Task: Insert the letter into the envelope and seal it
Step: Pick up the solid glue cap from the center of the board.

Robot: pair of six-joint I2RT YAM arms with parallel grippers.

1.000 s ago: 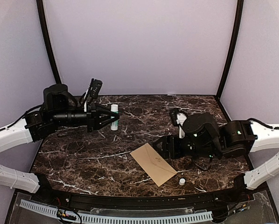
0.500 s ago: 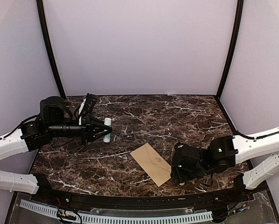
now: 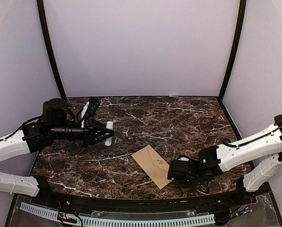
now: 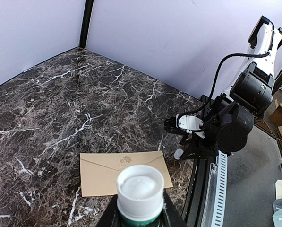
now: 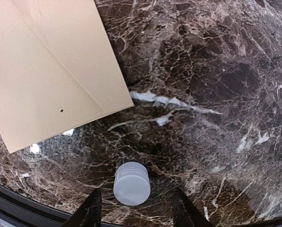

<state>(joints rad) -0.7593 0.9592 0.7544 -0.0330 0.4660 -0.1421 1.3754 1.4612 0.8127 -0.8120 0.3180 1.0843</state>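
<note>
Dropping from mid-table to 4 o'clock of the kraft envelope (image 3: 155, 165), right gripper (image 5: 136, 210) straddles the white cap (image 5: 131, 183), jaws narrowing, not touching; left gripper (image 3: 105, 135) clamps the glue stick (image 4: 140, 189) at 10 o'clock; flap (image 4: 124, 163) looks down, letter unseen, so likely recapping next.

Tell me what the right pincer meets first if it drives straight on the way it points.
The small white cap, lying on the marble table between the right pincer's fingers, just ahead of the tips. The envelope lies off that line. Remaining gap is hard to judge.
</note>
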